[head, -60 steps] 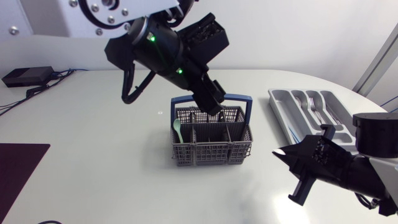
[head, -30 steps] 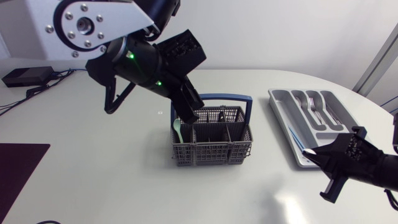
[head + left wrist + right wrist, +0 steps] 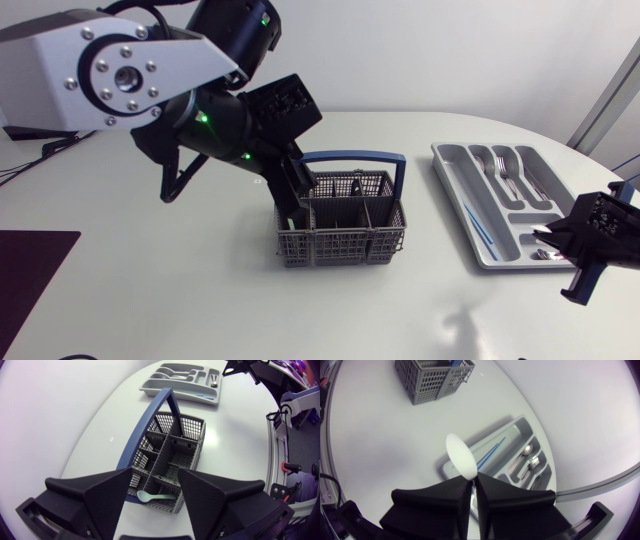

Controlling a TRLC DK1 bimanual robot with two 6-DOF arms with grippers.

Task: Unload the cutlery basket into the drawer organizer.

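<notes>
Left tool (image 3: 155,477): spread, poised over our green spoon (image 3: 152,496) at the basket's (image 3: 345,245) 9 o'clock end.
Right tool (image 3: 473,480): pinches a white spoon (image 3: 460,456) at the organizer's (image 3: 455,190) 5 o'clock corner.

Inspection finds no legible text, label, brand mark, number or sign. The cutlery basket (image 3: 340,243) and the drawer organizer (image 3: 452,195) carry no readable marking in any view, nor does the table (image 3: 150,270).
</notes>
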